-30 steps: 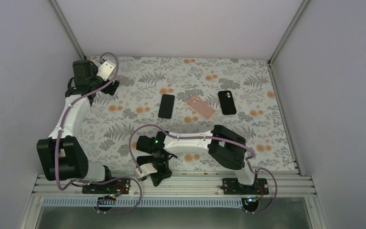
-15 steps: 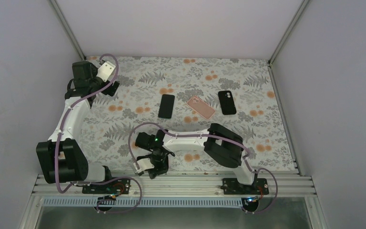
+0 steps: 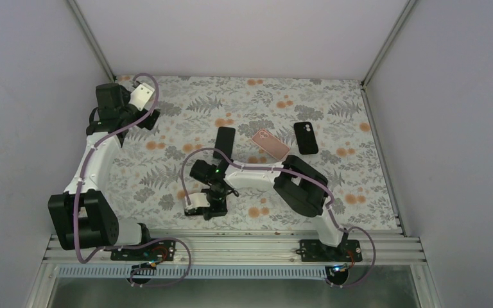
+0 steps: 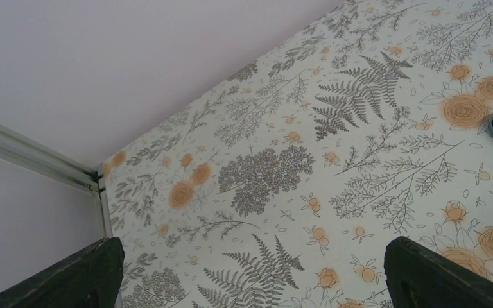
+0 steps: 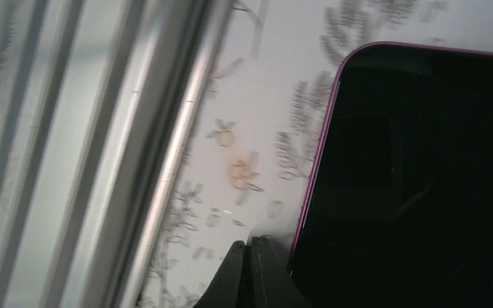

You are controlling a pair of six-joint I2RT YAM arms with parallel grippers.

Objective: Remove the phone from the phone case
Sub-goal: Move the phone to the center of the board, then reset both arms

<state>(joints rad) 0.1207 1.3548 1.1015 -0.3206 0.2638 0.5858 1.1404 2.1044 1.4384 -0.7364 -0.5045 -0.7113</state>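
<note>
Magenta rim, dark screen: a phone (image 5: 423, 160) fills the right wrist view. Its edge is just beside the right gripper (image 5: 249, 269), whose fingers are pressed together; whether they pinch it cannot be told. That gripper sits low over the floral table (image 3: 167, 173), near the front edge, left of centre. Left gripper (image 3: 149, 119), far left, has fingers spread wide, holding nothing. Farther off lie a black handset (image 3: 224, 142), a pink piece (image 3: 271, 144) and a black piece (image 3: 305, 138).

2 white arms (image 3: 96, 160), black joints (image 3: 80, 218), purple cables (image 3: 181, 168).
</note>
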